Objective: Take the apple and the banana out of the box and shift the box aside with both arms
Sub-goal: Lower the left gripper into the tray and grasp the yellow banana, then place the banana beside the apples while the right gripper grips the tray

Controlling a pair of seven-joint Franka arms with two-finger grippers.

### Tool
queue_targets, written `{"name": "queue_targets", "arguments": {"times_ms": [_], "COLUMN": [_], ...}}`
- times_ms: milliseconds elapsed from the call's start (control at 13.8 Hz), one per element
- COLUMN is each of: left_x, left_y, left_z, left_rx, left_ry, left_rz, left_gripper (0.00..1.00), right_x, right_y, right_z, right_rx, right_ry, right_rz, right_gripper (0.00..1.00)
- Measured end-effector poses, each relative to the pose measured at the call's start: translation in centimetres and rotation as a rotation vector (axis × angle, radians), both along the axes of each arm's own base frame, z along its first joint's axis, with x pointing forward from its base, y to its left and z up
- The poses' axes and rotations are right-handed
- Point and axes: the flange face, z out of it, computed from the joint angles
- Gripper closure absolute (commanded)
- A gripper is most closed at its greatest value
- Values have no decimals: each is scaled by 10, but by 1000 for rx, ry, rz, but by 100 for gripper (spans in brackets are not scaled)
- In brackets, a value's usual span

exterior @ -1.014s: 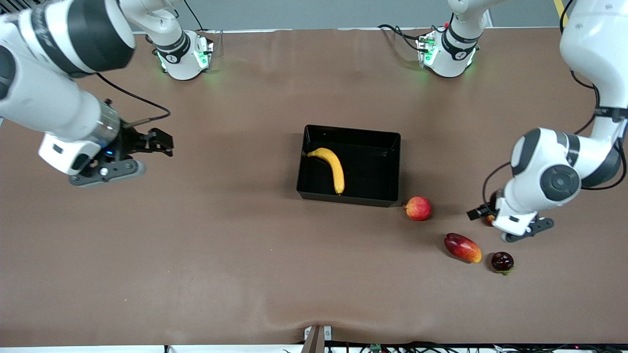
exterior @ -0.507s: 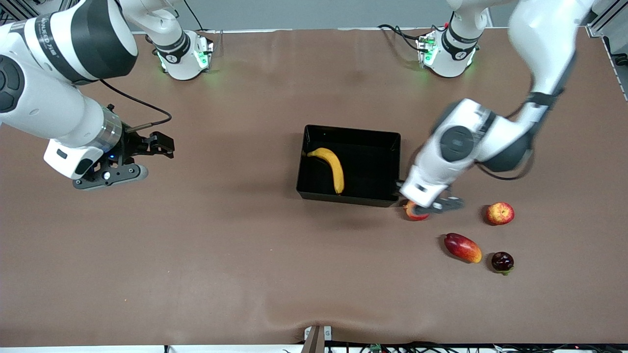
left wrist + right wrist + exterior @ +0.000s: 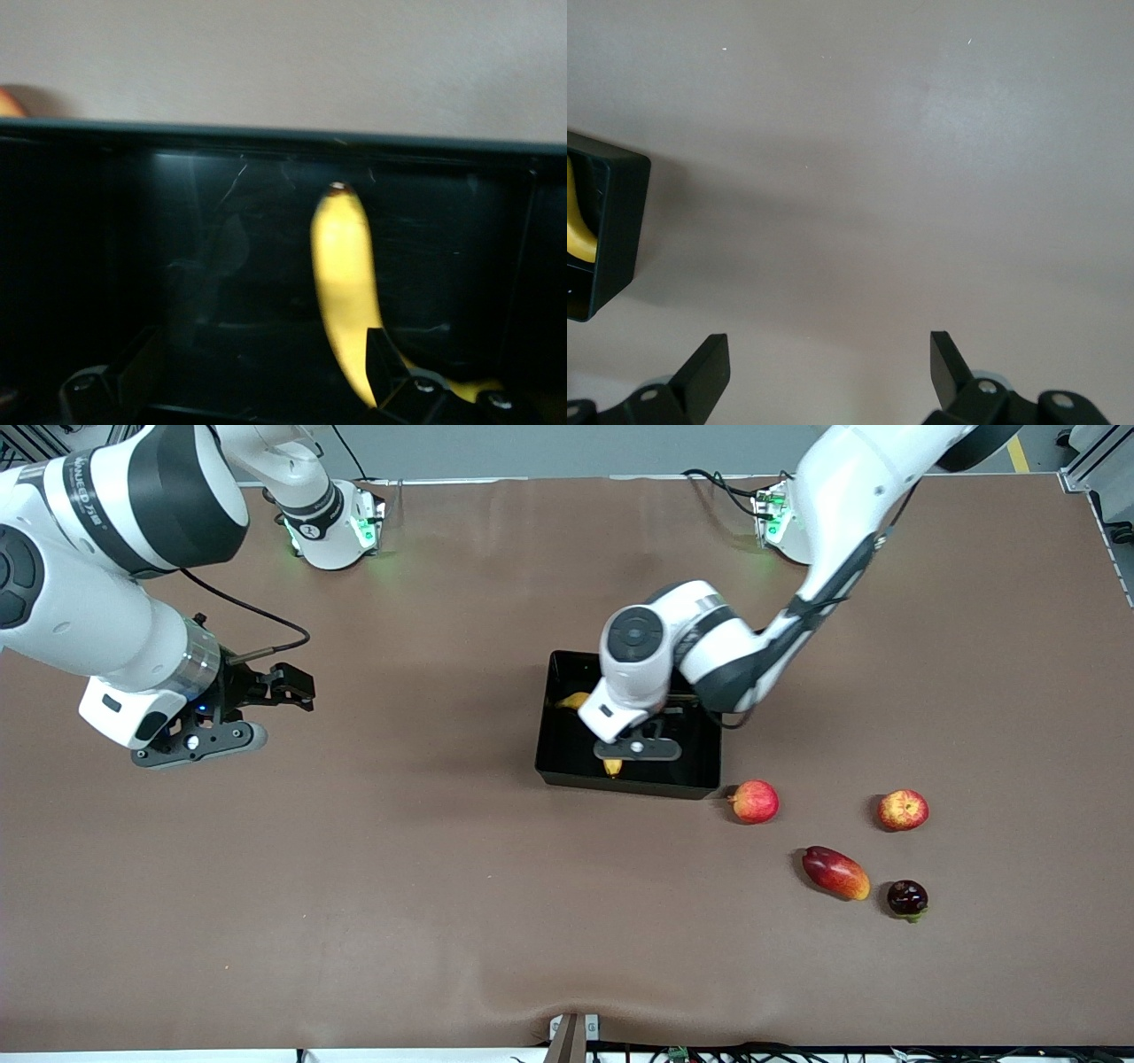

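Note:
The black box stands mid-table with the yellow banana lying in it, mostly hidden by the left arm. My left gripper hangs low over the box, open and empty. In the left wrist view its gripper straddles the box floor, one finger beside the banana. Two red apples lie on the table outside the box: one just off its corner, one farther toward the left arm's end. My right gripper waits open and empty above the table at the right arm's end; its wrist view shows its gripper and the box's corner.
An oblong red-orange fruit and a small dark purple fruit lie nearer the front camera than the apples. The brown table is bare between the box and the right gripper.
The left arm has swung from beside the fruits at its end of the table, past the apple near the box, to over the box. The second apple now shows. The right arm barely moved.

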Motion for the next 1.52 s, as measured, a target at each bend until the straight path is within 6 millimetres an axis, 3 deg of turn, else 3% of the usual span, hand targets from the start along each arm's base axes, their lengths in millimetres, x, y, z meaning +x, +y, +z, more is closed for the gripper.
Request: {"name": "queue_targets", "arguments": {"times_ms": [362,652,724,796,1231,1520], "left_x": [-7,-15,-15,-14,2,16], "left_y": [-14,-22,-22,-22,-25,-23], "left_z": [-53,-77,-78,-77,-55,-2], "left_rx": [-54,-38,-36,-37,-64,-77], "left_ry": [1,-14,-15,-16,-55,-130], "left_rz": [49,84,85,87,103,116], "left_gripper": [0,79,95,100,100,100], "right_x": [0,-1,-1,-1,-1,-2], "right_y": [1,2,2,2,4,5], "right_z": [0,0,0,0,0,0], "right_rx": [1,2,2,2,3,3], "right_ry": [0,1,1,2,4,4], "right_rz": [1,3,4,4,7,8], "right_gripper": [0,0,0,0,0,0]}}
